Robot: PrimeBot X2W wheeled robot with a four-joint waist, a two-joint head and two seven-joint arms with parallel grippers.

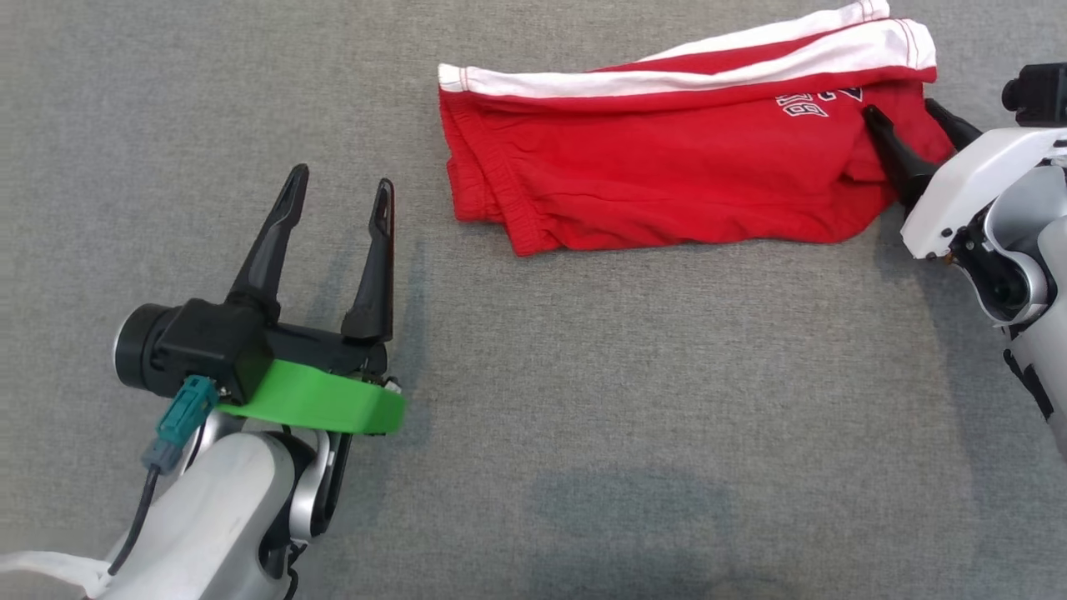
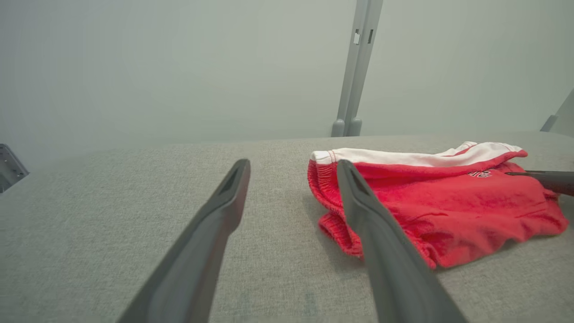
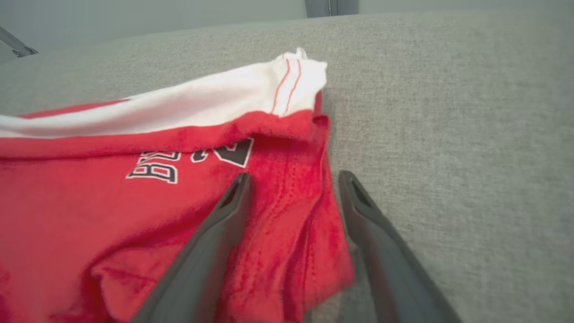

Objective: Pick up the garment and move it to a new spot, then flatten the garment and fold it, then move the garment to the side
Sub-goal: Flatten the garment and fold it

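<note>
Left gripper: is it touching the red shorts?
Apart. The head view shows a strip of bare grey surface between the fingertips of the left gripper and the waistband end of the red shorts. The gripper is open and empty.

Soft, even light; a faint shadow lies beside the left gripper (image 1: 342,178); its fingers (image 2: 215,224) look blurred, perhaps too close.

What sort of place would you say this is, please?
Probably a robot test bench rather than a home: a grey cloth-covered table, a bare pale wall with a metal post behind, and red shorts laid on it.
</note>
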